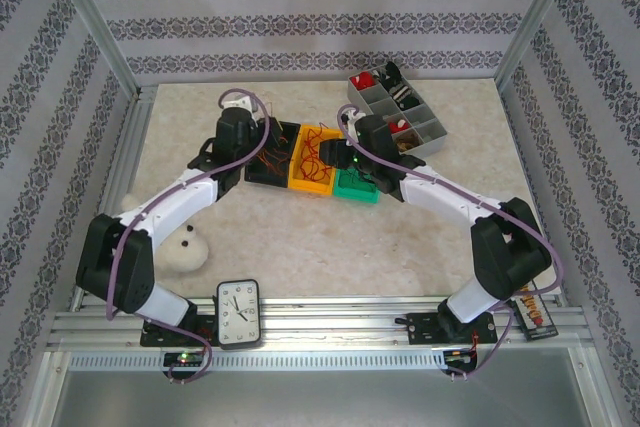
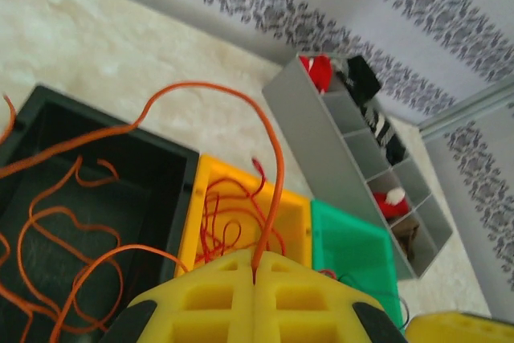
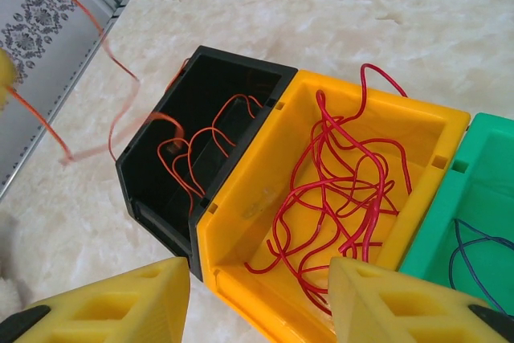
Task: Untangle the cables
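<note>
- Left gripper [image 2: 255,272]: jaws closed, pinching one orange cable [image 2: 275,168]. The cable rises from the pads, arcs over the yellow bin [image 2: 189,222] and runs back toward the black bin [image 2: 173,158].
- Right gripper [image 3: 257,279]: jaws apart, holding nothing, poised above the near edge of the yellow bin.
- Done, by my reading: the colours look mostly separated. Loose orange cables [image 3: 197,146] lie in the black bin, and a blue wire [image 3: 474,259] sits alone in the green bin [image 3: 490,130].
- Left to do: the red cables [image 3: 337,190] in the yellow bin are a looping clump, with several strands crossing each other.
- Unclear: you cannot tell whether the held orange cable is free of the red. In the left wrist view its lower run passes in front of them.
- Estimate: past halfway. You have the lifted strand to set down, then the red clump to pull apart.
</note>
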